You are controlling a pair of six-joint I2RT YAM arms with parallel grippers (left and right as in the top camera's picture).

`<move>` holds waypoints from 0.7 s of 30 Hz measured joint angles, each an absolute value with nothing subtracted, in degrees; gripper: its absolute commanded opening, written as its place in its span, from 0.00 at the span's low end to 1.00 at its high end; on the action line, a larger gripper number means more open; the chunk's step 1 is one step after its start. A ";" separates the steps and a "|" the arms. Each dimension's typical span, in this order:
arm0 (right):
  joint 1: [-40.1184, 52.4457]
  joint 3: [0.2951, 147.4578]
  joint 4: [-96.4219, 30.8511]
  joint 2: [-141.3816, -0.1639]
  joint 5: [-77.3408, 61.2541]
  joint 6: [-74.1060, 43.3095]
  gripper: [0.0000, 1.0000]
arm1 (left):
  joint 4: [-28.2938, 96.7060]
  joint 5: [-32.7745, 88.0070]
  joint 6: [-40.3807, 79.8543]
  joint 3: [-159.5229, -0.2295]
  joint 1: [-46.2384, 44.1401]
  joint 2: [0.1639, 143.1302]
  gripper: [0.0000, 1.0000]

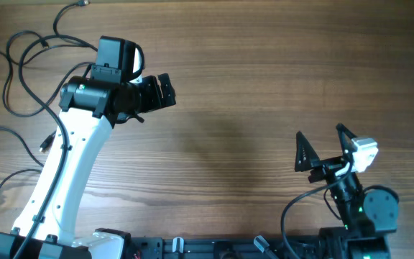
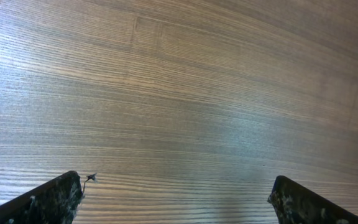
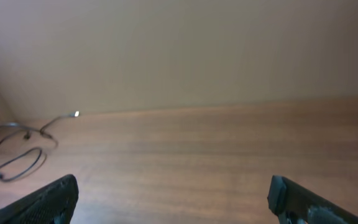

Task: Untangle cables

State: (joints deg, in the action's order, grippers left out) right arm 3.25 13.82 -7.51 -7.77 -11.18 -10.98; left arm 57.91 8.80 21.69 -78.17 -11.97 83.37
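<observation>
Several thin black cables [image 1: 27,79] lie loosely curved at the table's far left, one with a metallic tip near the top edge [image 1: 83,3]. They also show far off in the right wrist view [image 3: 23,146]. My left gripper [image 1: 165,91] is open and empty over bare wood to the right of the cables; in the left wrist view [image 2: 176,193] no cable lies between its fingers. My right gripper [image 1: 323,144] is open and empty at the front right, far from the cables; the right wrist view [image 3: 173,196] shows only wood between its fingers.
The wooden table [image 1: 264,72] stretches between the two arms. The left arm's white link [image 1: 70,173] lies over part of the cables at the left. The arm bases stand along the front edge [image 1: 192,248].
</observation>
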 measured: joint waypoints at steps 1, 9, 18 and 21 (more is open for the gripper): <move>2.61 11.88 -6.50 -5.74 -11.18 -11.00 1.00 | 57.91 8.80 21.69 -78.17 -11.97 83.37 1.00; -1.34 7.49 5.32 -1.10 -10.74 -8.86 1.00 | 57.91 8.80 21.69 -78.17 -11.97 83.42 1.00; -1.34 0.82 13.78 -0.93 -7.42 -8.34 1.00 | 57.91 8.80 21.69 -78.17 -11.97 83.42 1.00; -1.34 0.38 11.46 -0.84 -7.42 -8.21 1.00 | 57.91 8.80 21.69 -78.17 -11.97 83.42 1.00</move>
State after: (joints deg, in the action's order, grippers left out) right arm -1.34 0.38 11.46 -0.84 -7.42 -8.21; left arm 57.91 8.80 21.69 -78.17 -11.97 83.42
